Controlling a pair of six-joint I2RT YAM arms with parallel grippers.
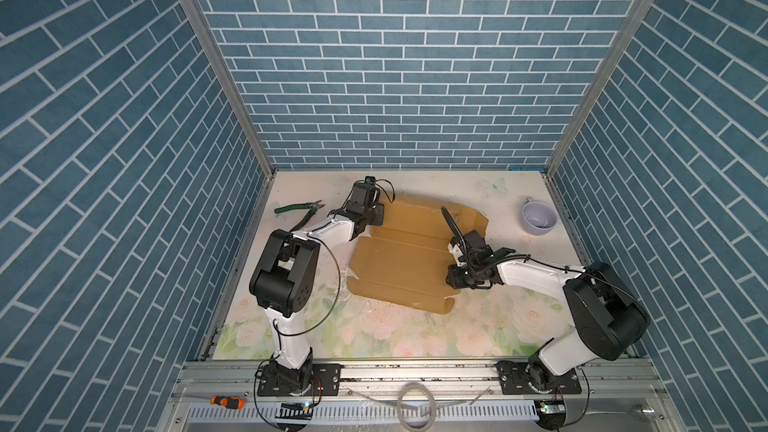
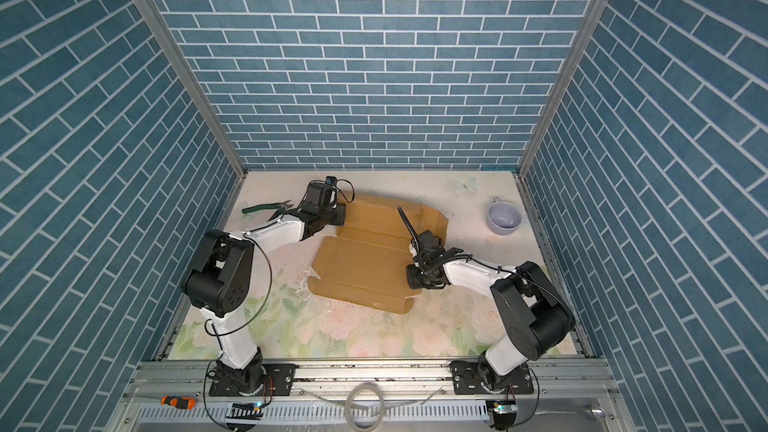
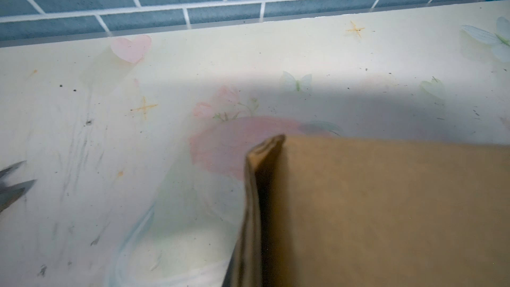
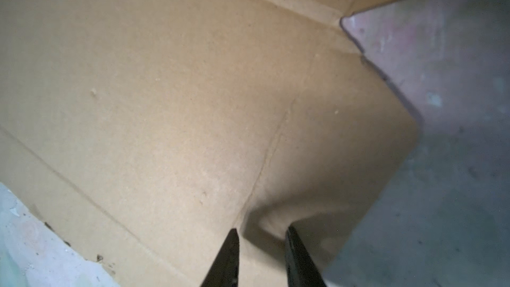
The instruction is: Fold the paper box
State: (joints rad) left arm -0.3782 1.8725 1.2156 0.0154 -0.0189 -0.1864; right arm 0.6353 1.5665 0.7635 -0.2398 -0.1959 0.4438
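Observation:
The paper box (image 1: 399, 259) (image 2: 361, 263) is a brown cardboard sheet lying mostly flat in the middle of the table, with its far right flaps raised. My left gripper (image 1: 376, 218) (image 2: 338, 216) is at the sheet's far left edge. In the left wrist view a lifted flap edge (image 3: 252, 202) runs down into the jaws, which are hidden and shut on it. My right gripper (image 1: 452, 282) (image 4: 261, 231) is at the sheet's right side. Its dark fingertips (image 4: 233, 244) stand a little apart, straddling a flap (image 4: 331, 147) that bulges up beside a crease.
Green-handled cutters (image 1: 297, 211) lie on the table left of the left gripper, and their tips (image 3: 13, 183) show in the left wrist view. A lilac cup (image 1: 538, 218) stands upright at the far right. An orange-handled screwdriver (image 1: 226, 401) rests on the front rail.

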